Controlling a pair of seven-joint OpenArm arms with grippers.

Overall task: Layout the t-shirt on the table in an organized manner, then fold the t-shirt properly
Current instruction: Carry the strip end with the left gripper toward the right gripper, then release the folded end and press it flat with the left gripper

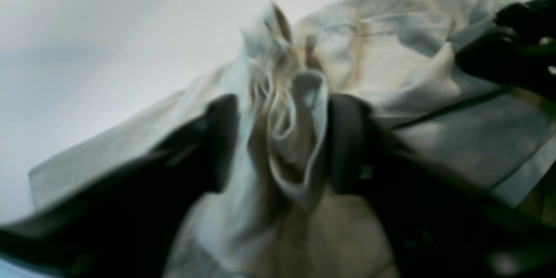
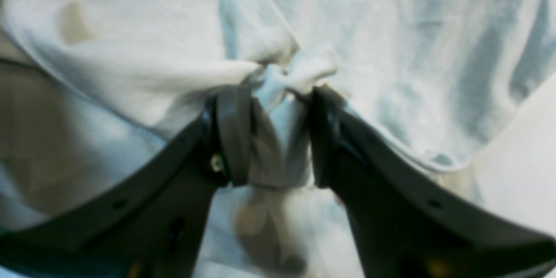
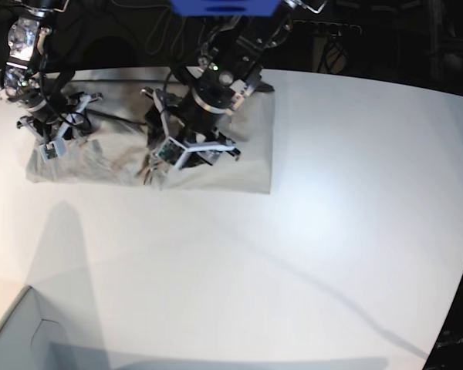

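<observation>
Both grippers down on the shirt

We see the t-shirt (image 3: 216, 166) lying on the table (image 3: 332, 231). Our right gripper (image 2: 278, 139) pinches a bunched fold, probably to anchor that edge. The left gripper (image 1: 282, 143) straddles crumpled cloth with jaws parted; whether it grips, we cannot tell.

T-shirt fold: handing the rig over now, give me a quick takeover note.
Left gripper: jaws apart around a bunched fold of the t-shirt; blurred, so a firm grip is not certain.
Right gripper: pinching a gathered pleat of cloth.
The shirt lies on the table at its far left part, roughly spread, wrinkled in the middle where the left gripper sits.
Done: shirt mostly laid out.
Left: smooth the bunched middle, then fold; no clean fold visible yet.
</observation>
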